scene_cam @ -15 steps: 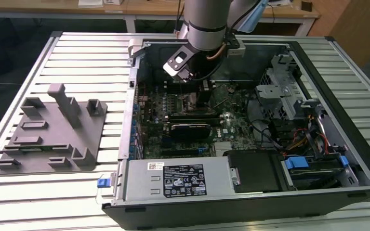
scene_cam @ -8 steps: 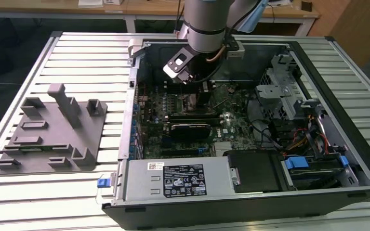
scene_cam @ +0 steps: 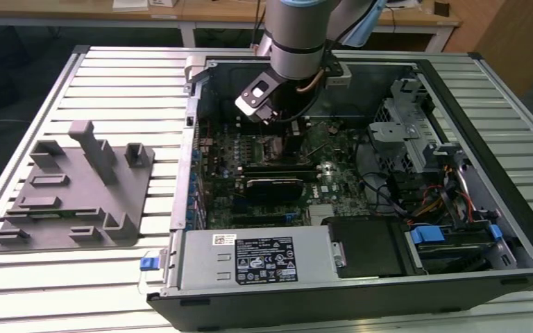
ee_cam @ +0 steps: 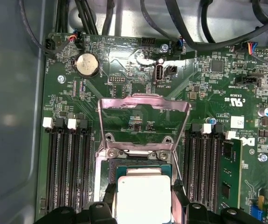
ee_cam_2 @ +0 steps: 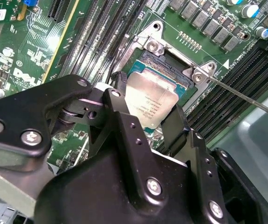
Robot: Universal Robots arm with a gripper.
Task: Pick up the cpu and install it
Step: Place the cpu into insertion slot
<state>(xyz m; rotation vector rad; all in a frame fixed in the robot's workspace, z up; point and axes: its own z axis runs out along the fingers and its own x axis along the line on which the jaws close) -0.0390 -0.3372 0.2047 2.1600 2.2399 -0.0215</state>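
The cpu (ee_cam_2: 151, 95) is a silvery square chip with a pale green rim, and my gripper (ee_cam_2: 147, 101) is shut on it, one black finger (ee_cam_2: 119, 84) on each of two opposite sides. It hangs level right over the open motherboard socket (ee_cam_2: 167, 59); I cannot tell whether it touches the socket. In the first wrist view the cpu (ee_cam: 143, 196) sits between the fingers (ee_cam: 177, 193), with the socket's metal load plate (ee_cam: 144, 103) flipped up beyond it. In the exterior view my gripper (scene_cam: 279, 127) reaches down into the open computer case (scene_cam: 488, 180).
The socket's thin retention lever (ee_cam_2: 245, 95) sticks out to one side. Memory slots (ee_cam: 66, 163) flank the socket. A black card (scene_cam: 271, 184), a power supply (scene_cam: 248, 257) and a drive cage (scene_cam: 415, 139) fill the case. A grey fixture (scene_cam: 72, 187) lies on the slatted table at the exterior view's left.
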